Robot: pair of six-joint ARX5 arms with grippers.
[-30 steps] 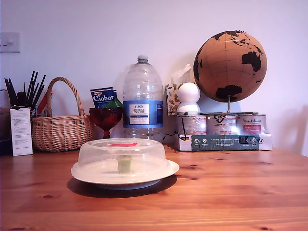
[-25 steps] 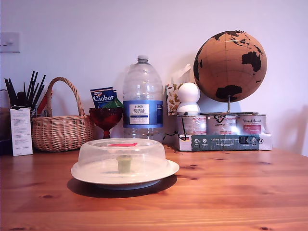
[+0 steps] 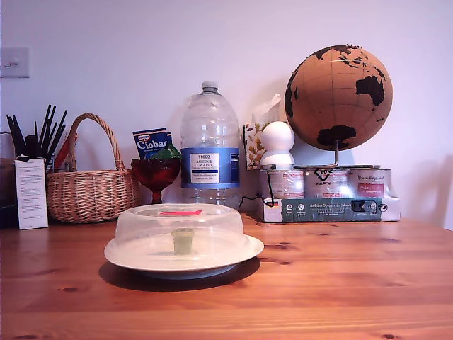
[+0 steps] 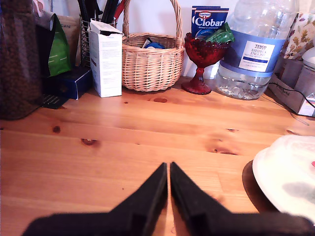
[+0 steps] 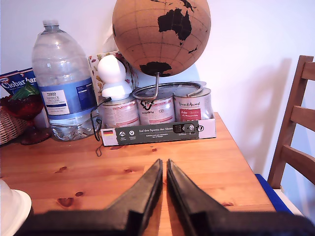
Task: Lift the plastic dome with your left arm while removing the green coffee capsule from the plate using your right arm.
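Dome covers capsule on plate, desk. Your first gripper: jaws closed, empty, plate probably just beside. Second gripper: jaws closed, empty, plate edge off to one side.

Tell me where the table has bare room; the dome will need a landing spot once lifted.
Bare wood lies in front of the plate and across the exterior view's right, between the plate and the tray of tins. The back is crowded: basket, red goblet, water bottle, globe.
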